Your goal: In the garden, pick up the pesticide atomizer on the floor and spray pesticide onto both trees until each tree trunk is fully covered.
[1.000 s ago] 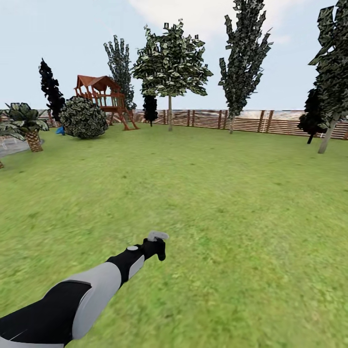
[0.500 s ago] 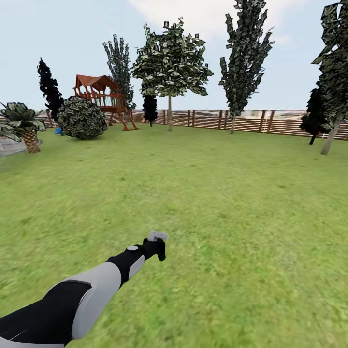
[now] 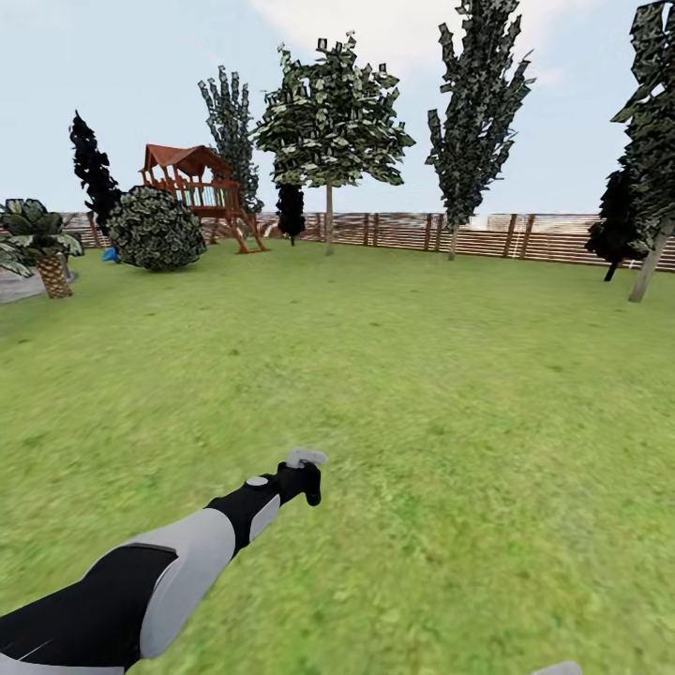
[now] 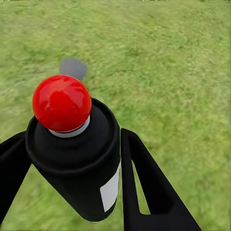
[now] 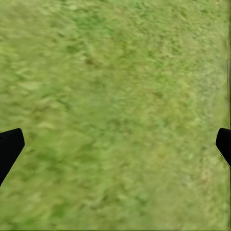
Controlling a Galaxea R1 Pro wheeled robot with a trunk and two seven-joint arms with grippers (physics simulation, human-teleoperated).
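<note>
Atomizer in hand, trees far off across the lawn

The pesticide atomizer, a black bottle with a white label and red ball top, sits between the left gripper fingers. A pale-trunked tree stands by the far fence.

Our left arm reaches forward and up from the lower left corner of the head view, its grey and black forearm narrowing to a black wrist. At its end our left gripper is clamped on the pesticide atomizer, one black finger pressed against each side of the dark bottle. Our right gripper stands wide, only the tips of its two black fingers showing at opposite edges of the right wrist view.
</note>
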